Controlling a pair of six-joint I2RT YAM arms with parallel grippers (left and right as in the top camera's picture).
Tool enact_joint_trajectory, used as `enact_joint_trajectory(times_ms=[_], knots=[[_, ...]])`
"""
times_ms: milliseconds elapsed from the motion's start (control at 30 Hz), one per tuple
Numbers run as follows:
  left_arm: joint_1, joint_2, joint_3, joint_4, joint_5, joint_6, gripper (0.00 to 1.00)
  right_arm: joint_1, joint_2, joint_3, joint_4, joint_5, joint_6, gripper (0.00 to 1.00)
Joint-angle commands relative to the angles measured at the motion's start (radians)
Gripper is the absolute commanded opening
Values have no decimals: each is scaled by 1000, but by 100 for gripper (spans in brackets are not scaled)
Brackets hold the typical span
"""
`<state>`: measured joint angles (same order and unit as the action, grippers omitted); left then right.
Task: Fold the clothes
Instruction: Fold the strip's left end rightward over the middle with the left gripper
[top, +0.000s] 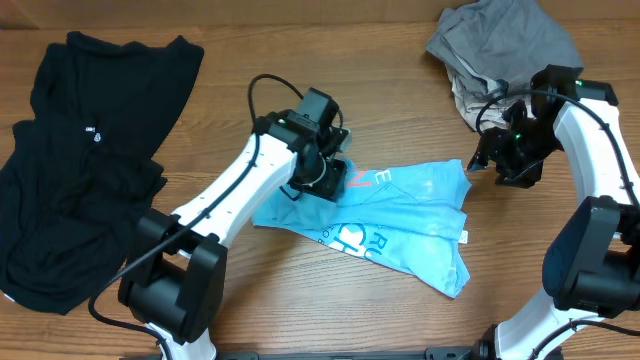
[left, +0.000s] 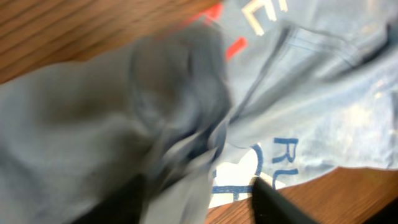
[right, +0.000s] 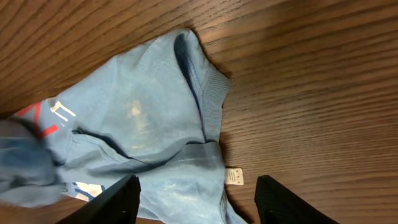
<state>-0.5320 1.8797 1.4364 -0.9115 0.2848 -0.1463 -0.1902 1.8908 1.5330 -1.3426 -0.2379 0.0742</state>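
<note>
Shows a light blue T-shirt (top: 400, 215) rumpled at the centre of the wooden surface (top: 330, 310), with a black garment (top: 80, 150) spread at 9 o'clock and a grey heap of clothes (top: 505, 45) at 1 o'clock. Has the left end effector (top: 325, 178) opening above the shirt's 9 o'clock edge, the cloth bunched and blurred close to its wrist camera. Leaves the right end effector (right: 198, 183) spread wide and holding nothing, above the shirt's 3 o'clock edge near the ribbed collar (right: 214, 93) and a small white tag (right: 234, 177).
</note>
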Motion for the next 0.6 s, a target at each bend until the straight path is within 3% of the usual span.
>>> enact_joint_trajectory(times_ms=[0, 33, 100, 367, 567], knots=[[-27, 3, 21, 0, 8, 12, 77, -6, -29, 22, 4, -11, -4, 64], [-32, 3, 21, -1, 0, 12, 84, -6, -29, 22, 4, -11, -4, 64], [-37, 3, 21, -5, -22, 11, 90, -6, -29, 22, 4, -11, -4, 64], [-37, 3, 21, -39, -126, 11, 95, -5, -29, 7, -27, -15, -4, 64], [30, 3, 67, -88, -225, 10, 98, 1, -29, -141, 10, -79, -7, 64]])
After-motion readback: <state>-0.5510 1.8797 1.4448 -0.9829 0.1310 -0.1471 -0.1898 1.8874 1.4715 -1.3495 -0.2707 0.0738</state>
